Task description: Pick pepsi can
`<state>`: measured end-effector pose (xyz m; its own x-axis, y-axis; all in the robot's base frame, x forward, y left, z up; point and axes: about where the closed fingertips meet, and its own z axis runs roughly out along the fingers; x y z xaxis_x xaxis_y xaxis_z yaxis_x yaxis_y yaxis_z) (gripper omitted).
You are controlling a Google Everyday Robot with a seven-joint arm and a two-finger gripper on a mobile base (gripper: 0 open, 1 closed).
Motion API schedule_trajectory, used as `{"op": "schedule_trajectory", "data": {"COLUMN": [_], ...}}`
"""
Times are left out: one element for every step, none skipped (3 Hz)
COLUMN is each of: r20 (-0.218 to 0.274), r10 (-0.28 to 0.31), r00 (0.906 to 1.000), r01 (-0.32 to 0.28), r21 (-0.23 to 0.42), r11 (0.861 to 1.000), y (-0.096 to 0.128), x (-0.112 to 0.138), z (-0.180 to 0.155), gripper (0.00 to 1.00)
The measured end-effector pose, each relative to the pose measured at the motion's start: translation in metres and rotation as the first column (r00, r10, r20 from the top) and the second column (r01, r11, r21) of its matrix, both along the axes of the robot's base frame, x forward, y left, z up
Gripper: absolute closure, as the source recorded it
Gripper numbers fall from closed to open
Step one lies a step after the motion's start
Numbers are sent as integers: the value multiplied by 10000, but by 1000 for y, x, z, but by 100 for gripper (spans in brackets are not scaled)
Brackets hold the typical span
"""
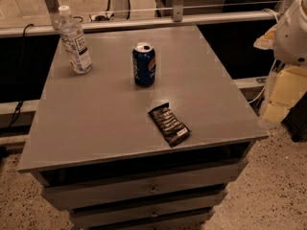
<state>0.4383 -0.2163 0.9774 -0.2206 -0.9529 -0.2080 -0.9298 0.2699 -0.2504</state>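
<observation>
The pepsi can stands upright on the grey cabinet top, a little behind its middle. It is dark blue with a silver top and a red-white-blue logo. My gripper hangs at the far right of the camera view, beyond the cabinet's right edge and below the white arm housing. It is well apart from the can and holds nothing that I can see.
A clear plastic bottle stands at the cabinet's back left corner. A flat dark snack wrapper lies in front of the can to the right. Drawers sit below the top. A railing runs behind.
</observation>
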Motion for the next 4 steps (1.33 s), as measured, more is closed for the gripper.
{"op": "schedule_trajectory", "data": {"r20": [2, 125, 401, 792], "r10": [0, 63, 122, 263], "r00": [10000, 9999, 9991, 9965], "r01": [0, -71, -192, -501], "r21": [2, 689, 1801, 3146], "r11": [10000, 9976, 9835, 9479], "y": [0, 14, 41, 84], "x": [0, 29, 83, 136], "z": [0, -12, -30, -49], "gripper": [0, 0, 0, 0]}}
